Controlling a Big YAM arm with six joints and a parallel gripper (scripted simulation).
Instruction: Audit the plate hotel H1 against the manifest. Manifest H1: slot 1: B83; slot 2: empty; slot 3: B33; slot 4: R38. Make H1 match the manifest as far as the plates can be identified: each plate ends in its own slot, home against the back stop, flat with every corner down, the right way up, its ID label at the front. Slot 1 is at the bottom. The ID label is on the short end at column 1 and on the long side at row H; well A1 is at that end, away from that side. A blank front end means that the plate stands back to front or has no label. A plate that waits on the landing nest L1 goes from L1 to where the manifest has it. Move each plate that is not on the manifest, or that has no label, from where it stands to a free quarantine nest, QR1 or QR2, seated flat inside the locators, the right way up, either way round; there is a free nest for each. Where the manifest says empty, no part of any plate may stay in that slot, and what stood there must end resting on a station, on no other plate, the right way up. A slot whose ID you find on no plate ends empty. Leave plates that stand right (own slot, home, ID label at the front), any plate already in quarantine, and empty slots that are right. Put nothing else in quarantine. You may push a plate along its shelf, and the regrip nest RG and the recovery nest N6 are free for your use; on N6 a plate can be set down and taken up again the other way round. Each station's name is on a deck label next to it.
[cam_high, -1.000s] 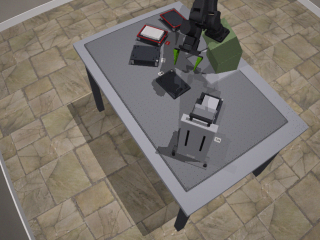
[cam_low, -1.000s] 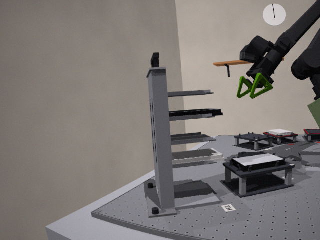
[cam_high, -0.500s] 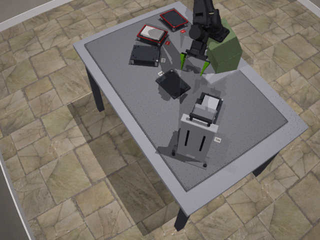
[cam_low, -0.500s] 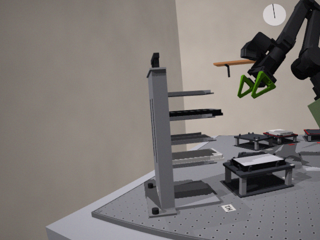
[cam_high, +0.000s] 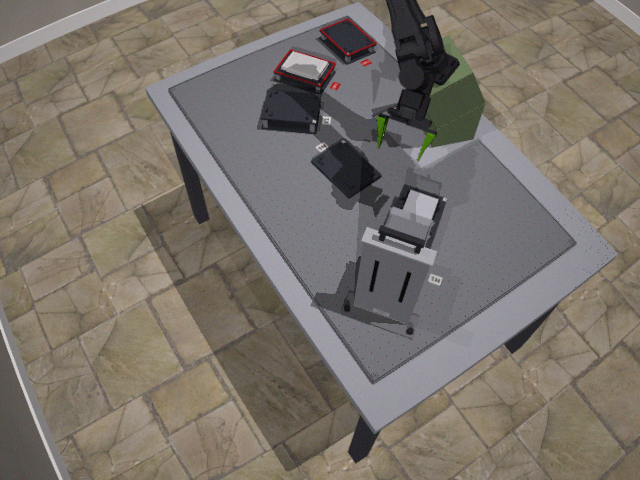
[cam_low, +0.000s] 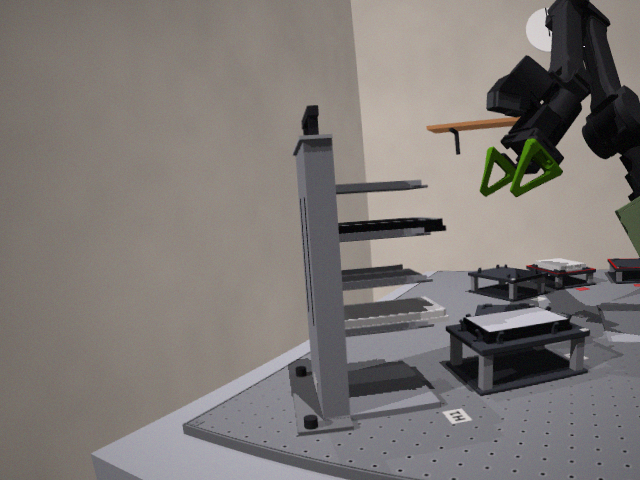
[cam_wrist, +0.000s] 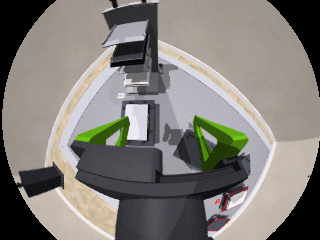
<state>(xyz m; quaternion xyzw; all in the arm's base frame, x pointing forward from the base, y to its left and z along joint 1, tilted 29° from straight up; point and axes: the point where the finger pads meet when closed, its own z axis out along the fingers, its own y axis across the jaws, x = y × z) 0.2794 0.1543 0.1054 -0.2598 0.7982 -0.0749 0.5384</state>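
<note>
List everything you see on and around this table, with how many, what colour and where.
Table: one, grey, on a stone-tile floor.
Shelf tower: one, grey, four shelves, near the table's front edge.
Plates in tower: two; black one on the third shelf up, white one on the bottom shelf.
Stand with white plate: one, black, facing the tower.
Red-rimmed stands: two, far corner; one holds a white plate, the other holds none.
Bare black stands: two, mid-table.
Wall shelf: one, wooden.
Green block: one, by the arm.
Pincer: one, green, open, holding nothing, in the air.
</note>
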